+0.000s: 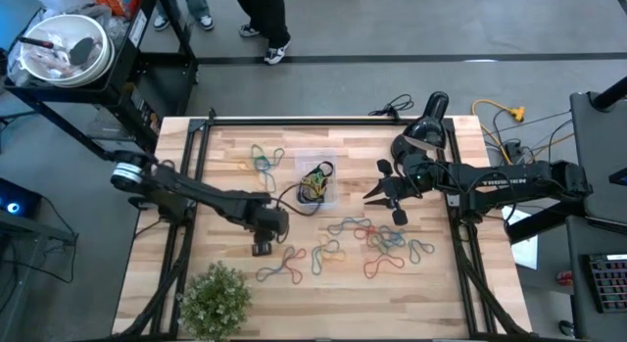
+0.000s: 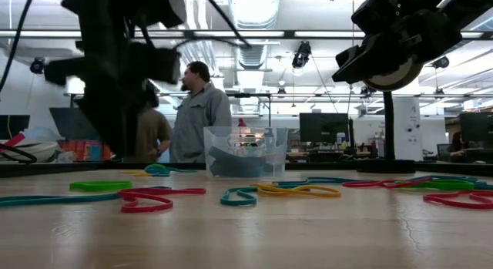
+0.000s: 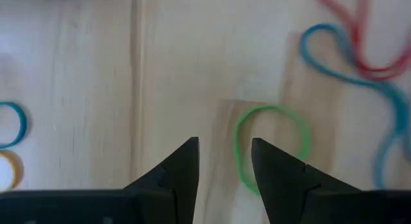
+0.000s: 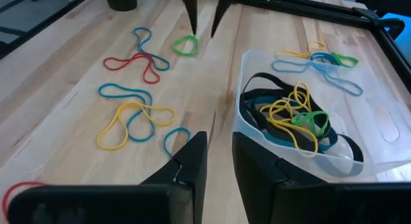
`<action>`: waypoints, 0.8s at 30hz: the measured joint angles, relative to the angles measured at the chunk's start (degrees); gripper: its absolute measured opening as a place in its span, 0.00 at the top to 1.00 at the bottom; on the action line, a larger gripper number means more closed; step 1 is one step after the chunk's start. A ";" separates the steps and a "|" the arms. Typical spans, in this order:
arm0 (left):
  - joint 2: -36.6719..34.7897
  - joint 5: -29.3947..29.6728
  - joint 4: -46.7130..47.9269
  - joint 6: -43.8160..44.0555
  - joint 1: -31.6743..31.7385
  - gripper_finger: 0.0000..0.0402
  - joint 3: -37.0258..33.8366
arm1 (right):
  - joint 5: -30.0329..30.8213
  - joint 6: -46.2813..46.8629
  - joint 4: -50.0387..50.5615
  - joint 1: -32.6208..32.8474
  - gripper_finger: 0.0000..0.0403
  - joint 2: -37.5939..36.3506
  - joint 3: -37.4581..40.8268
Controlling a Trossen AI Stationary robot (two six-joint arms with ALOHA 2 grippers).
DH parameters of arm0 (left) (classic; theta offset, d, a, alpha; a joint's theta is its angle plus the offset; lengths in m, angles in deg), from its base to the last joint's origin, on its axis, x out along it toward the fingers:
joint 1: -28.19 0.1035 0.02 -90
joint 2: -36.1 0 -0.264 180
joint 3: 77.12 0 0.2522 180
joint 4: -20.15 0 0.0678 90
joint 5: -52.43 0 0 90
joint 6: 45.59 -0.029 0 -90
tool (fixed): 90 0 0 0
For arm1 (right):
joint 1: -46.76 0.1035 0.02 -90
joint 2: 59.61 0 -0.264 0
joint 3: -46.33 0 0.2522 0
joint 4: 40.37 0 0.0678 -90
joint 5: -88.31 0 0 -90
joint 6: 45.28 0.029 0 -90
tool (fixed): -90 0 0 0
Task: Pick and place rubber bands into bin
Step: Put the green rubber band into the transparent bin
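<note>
Left gripper (image 3: 225, 161) hangs low over the table left of centre in the high view, jaws part open with nothing between them, lined up over the near edge of a green band (image 3: 270, 144) lying flat on the wood. Right gripper (image 1: 384, 192) floats right of centre in the high view, just beside the bin (image 1: 315, 181), jaws slightly apart and empty. Bin sits upper centre of the table and already has a tangle of black, yellow, green and blue bands inside (image 4: 292, 115). Loose rubber bands (image 1: 377, 242) are scattered across the lower centre and right of the table, a few more at upper left of the bin (image 1: 265, 158). Bands look thin, floppy and near weightless, lying flat, so likely tricky to get under; best guess is to pinch a single strand of the loop with fingertips pressed to the wood. Overlapping ones, like the red and blue (image 4: 138, 57), may drag neighbours along.
</note>
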 joint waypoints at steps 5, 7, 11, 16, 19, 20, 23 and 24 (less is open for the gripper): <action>3.93 0.00 -0.60 -0.92 0.02 0.68 0.00 | 0.00 0.02 0.01 -0.01 0.83 0.00 0.00; 4.64 -0.04 -0.67 -0.90 -0.06 0.68 0.00 | 0.00 -0.06 0.02 0.00 0.83 0.00 0.00; 5.11 -0.82 -1.54 -0.83 -0.23 0.68 0.00 | 0.00 -0.06 0.01 -0.02 0.83 0.00 0.00; 5.11 -1.35 -4.36 -0.59 -0.73 0.68 0.00 | 0.02 -0.08 0.01 -0.02 0.83 0.00 0.00; 5.60 -1.36 -5.28 0.58 -1.26 0.68 -0.09 | 0.02 -0.08 0.01 0.00 0.83 0.00 0.00; 5.87 -1.36 -5.18 0.61 -1.52 0.68 -0.10 | 0.04 -0.09 -0.01 -0.02 0.83 0.00 0.00; 7.15 -1.31 -5.19 0.65 -2.27 0.68 -0.09 | 0.07 -0.20 -0.01 -0.02 0.83 0.00 0.00; 7.59 -1.23 -5.18 0.63 -2.46 0.68 0.02 | 0.07 -0.22 0.03 0.00 0.83 0.00 0.00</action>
